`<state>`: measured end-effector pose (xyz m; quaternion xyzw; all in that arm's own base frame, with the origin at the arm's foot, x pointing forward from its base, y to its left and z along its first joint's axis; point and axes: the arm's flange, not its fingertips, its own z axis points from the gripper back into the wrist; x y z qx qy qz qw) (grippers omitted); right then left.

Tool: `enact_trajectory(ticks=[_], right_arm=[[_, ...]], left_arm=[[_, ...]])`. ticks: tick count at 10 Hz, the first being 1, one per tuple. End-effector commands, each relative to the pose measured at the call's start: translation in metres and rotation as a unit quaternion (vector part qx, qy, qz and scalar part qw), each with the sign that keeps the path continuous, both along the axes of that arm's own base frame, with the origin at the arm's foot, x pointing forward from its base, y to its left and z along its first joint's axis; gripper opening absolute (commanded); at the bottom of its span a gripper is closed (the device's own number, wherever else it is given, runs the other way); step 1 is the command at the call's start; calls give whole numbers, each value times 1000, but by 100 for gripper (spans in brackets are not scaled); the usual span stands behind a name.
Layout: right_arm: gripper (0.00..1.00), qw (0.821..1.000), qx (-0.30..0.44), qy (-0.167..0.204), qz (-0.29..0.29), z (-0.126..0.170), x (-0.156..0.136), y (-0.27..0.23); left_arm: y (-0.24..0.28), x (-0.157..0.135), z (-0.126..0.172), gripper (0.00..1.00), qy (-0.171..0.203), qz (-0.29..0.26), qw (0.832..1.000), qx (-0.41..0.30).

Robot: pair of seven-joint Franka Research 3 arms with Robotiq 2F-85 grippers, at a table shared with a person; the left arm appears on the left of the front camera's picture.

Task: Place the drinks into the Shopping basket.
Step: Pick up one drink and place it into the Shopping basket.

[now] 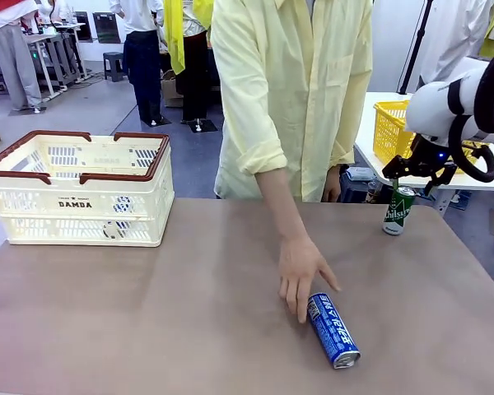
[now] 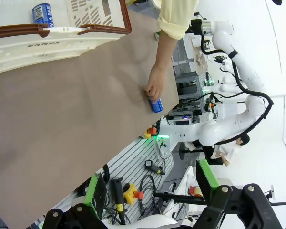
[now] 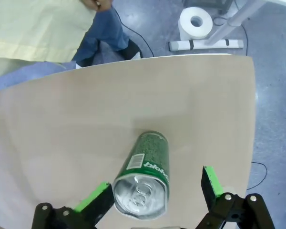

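Far right of tabletop (image 1: 148, 313): green can (image 1: 398, 210), upright, silver top up. Directly over it, right claw (image 3: 151, 191), spread wide, gripping nothing: one pad (image 3: 210, 181) clear of the can's side, the other just beside the rim; cannot tell whether touching. Nearer the middle, toward the near edge: blue can (image 1: 333, 331), lying on its side, white lettering up, a person's hand (image 1: 300, 276) resting fingertips at its far end. Far left of tabletop: basket (image 1: 82, 206), cream with dark brown rim, well apart from both cans. Inside it, in the left wrist view, a second blue can (image 2: 42, 13). Left claw (image 2: 152, 188) spread wide, nothing between its fingers. Behind the tabletop, at right: yellow basket (image 1: 391, 127).
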<state>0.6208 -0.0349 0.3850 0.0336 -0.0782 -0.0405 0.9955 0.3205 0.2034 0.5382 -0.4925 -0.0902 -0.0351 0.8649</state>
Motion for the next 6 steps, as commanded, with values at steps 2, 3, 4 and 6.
enact_trajectory(ticks=[2,3,4,6], right_arm=[[100,1000,-4,26,-9,-21,14,12],[100,1000,2,27,-10,-23,13,13],[100,1000,2,26,-11,-23,13,13],[100,999,-3,34,-5,-28,13,15]], left_arm=[[-1,-2,1,100,5,3,1000,6],[-1,-2,1,100,5,3,1000,6],[-1,-2,1,100,5,3,1000,6],[-1,-2,1,100,5,3,1000,6]])
